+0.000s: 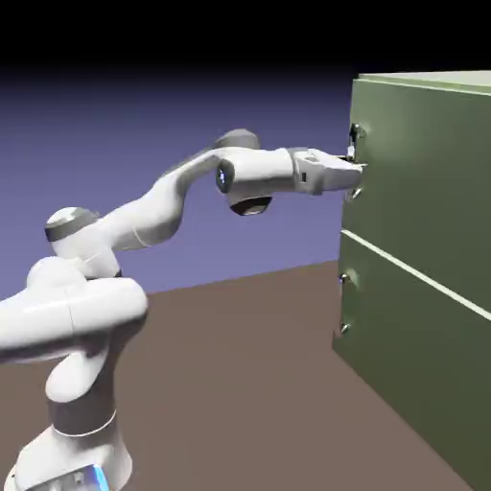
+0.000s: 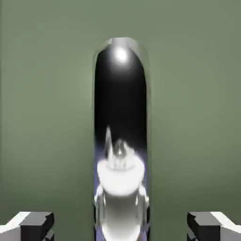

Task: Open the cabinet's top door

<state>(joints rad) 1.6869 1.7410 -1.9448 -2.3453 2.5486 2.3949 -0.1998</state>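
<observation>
standing open, the hand (image 2: 120, 227) has the top door (image 2: 193, 103)'s silver handle (image 2: 120, 99) centred between its spread fingertips (image 2: 37, 226).

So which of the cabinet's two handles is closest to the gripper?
The top door's handle, above the pale seam: the gripper is right at it, while the lower panel's handle sits well below.

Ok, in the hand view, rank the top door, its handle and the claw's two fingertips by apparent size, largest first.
1. Top door
2. Handle
3. The two fingertips, which look alike, so I won't rank one above the other.
</observation>
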